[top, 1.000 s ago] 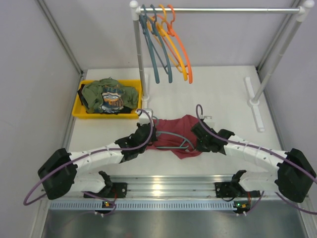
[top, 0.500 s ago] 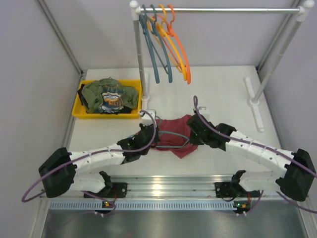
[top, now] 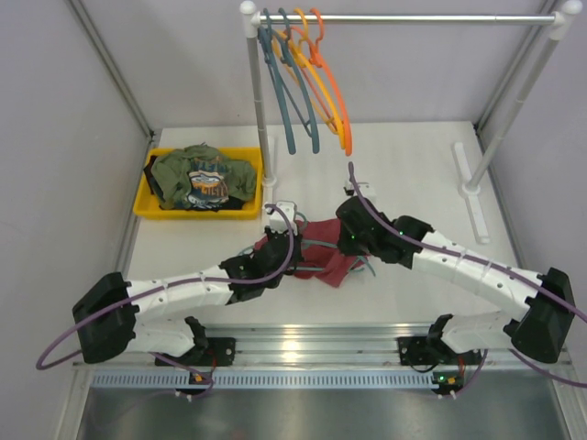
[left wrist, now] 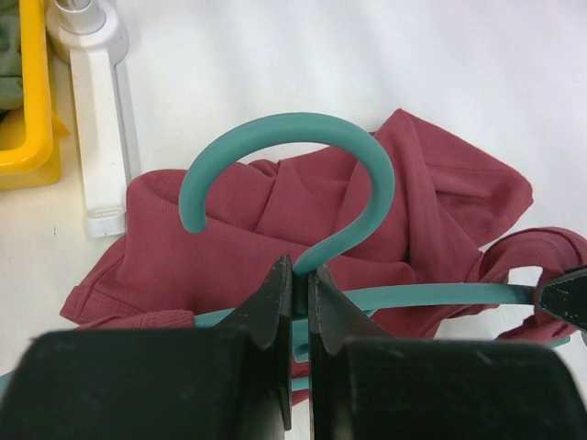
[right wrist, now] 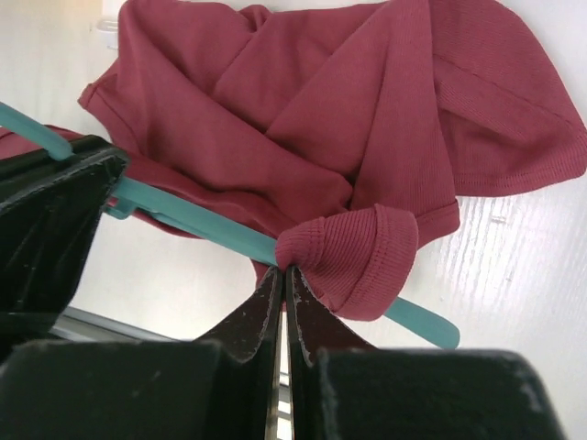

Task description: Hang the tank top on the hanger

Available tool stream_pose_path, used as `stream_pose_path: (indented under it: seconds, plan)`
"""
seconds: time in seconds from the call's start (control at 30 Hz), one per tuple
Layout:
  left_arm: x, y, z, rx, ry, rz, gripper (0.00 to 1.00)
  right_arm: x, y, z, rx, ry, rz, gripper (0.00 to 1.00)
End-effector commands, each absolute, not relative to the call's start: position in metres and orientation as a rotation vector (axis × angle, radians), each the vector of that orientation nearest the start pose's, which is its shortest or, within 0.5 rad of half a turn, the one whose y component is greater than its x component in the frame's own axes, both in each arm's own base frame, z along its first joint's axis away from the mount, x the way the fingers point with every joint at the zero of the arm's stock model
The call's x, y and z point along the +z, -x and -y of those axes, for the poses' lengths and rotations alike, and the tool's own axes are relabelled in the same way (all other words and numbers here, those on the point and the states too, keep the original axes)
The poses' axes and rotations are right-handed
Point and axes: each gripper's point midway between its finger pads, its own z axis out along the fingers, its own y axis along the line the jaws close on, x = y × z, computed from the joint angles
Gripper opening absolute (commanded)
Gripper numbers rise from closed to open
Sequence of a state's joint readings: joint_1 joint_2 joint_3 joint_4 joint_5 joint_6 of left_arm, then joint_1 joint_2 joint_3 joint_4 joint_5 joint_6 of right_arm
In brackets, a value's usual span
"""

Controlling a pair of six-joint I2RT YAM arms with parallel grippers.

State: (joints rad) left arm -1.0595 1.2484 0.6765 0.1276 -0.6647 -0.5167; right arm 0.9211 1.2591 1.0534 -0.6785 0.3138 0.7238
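The maroon tank top (top: pixel 326 262) lies bunched on the table between my two arms, with the teal hanger (top: pixel 318 245) threaded through it. My left gripper (left wrist: pixel 301 275) is shut on the hanger's neck just below the hook (left wrist: pixel 303 124), which curls over the fabric (left wrist: pixel 431 211). My right gripper (right wrist: pixel 284 273) is shut on a rolled, ribbed edge of the tank top (right wrist: pixel 348 110), right where it wraps the hanger's arm (right wrist: pixel 202 225). From above, the left gripper (top: pixel 275 260) sits at the garment's left side and the right gripper (top: pixel 353 240) at its right.
A yellow bin (top: pixel 145 200) holding an olive-green printed garment (top: pixel 202 174) stands at the back left. A clothes rack with several hangers (top: pixel 307 87) stands behind, its white foot (left wrist: pixel 99 119) close to the tank top and another foot (top: pixel 475 192) at the right.
My right gripper has shut on the tank top's edge and moved left and away, bunching the fabric along the hanger. The left gripper has kept hold of the hanger and shifted slightly up and to the right.
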Motion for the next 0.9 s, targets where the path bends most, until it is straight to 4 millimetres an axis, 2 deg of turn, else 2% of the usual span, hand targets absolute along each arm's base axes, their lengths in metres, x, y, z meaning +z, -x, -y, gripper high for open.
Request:
stream_pose_path:
  seconds: [0.0,0.1,0.27,0.3,0.33,0.4,0.43,0.47,0.63,0.73,0.87]
  plan:
    - [0.185,-0.262,0.282,-0.431,-0.079,-1.862,0.0,0.192,-0.225,-0.263,0.466,0.136,-2.355,0.0]
    - [0.191,-0.259,0.287,-0.434,-0.093,-1.854,0.0,0.197,-0.224,-0.266,0.494,0.149,-2.349,0.0]
    - [0.202,-0.255,0.294,-0.447,-0.12,-1.843,0.0,0.217,-0.223,-0.274,0.603,0.174,-2.268,0.08]
    - [0.203,-0.254,0.295,-0.455,-0.127,-1.844,0.0,0.215,-0.22,-0.273,0.614,0.197,-2.265,0.09]
    - [0.207,-0.253,0.296,-0.464,-0.127,-1.839,0.0,0.227,-0.219,-0.275,0.657,0.198,-2.222,0.13]
    - [0.209,-0.252,0.296,-0.467,-0.136,-1.842,0.0,0.232,-0.216,-0.273,0.682,0.227,-2.195,0.17]
    - [0.212,-0.252,0.297,-0.471,-0.138,-1.841,0.0,0.235,-0.215,-0.271,0.686,0.235,-2.18,0.23]
    - [0.215,-0.251,0.296,-0.476,-0.137,-1.838,0.0,0.246,-0.213,-0.266,0.703,0.235,-2.142,0.27]
    - [0.231,-0.244,0.295,-0.499,-0.171,-1.832,0.0,0.271,-0.195,-0.247,0.762,0.357,-1.997,0.47]
    - [0.249,-0.242,0.294,-0.525,-0.181,-1.808,0.0,0.262,-0.184,-0.244,0.794,0.454,-1.994,0.48]
    - [0.256,-0.235,0.297,-0.547,-0.239,-1.816,0.0,0.248,-0.174,-0.244,0.807,0.548,-1.992,0.54]
